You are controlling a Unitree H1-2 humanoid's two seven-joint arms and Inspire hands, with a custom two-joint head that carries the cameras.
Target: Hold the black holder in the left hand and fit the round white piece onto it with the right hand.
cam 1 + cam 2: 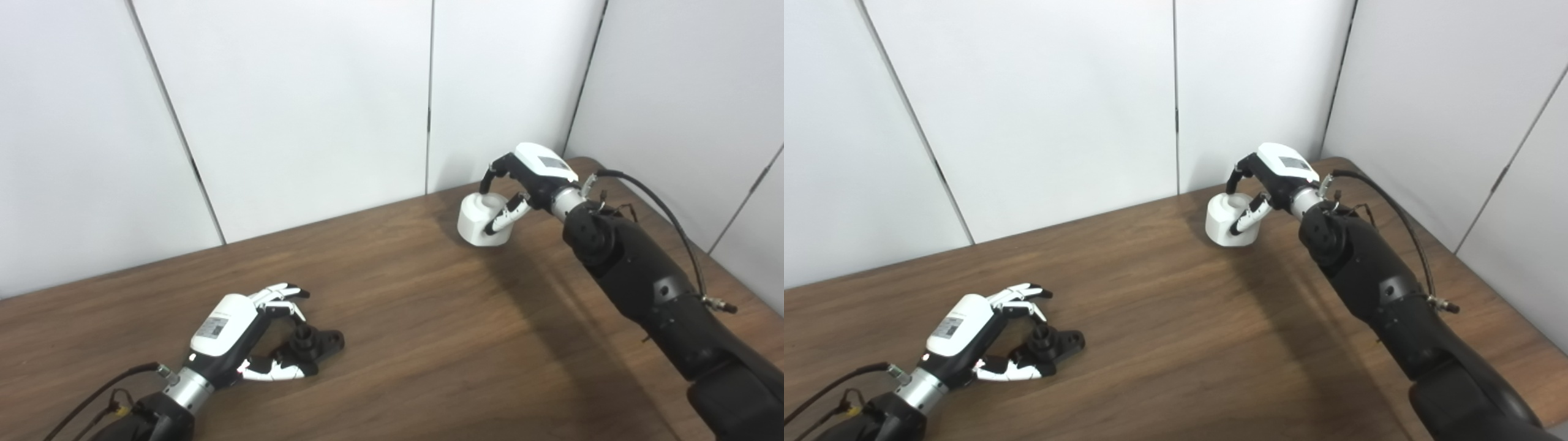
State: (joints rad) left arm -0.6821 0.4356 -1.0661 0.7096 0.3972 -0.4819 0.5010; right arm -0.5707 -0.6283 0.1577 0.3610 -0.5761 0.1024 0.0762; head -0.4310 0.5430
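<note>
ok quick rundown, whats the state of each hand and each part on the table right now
left hand: thumb and index finger closed on the black holder
black holder: lying on the table
right hand: closed on the white piece
white piece: resting on the table, not yet fitted

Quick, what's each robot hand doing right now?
Left hand: gripping the black holder.
Right hand: shut on the white piece.

Matt wood-grain table [429, 343], smooth white plastic-looking piece [474, 220], matt black holder [315, 344]
</note>
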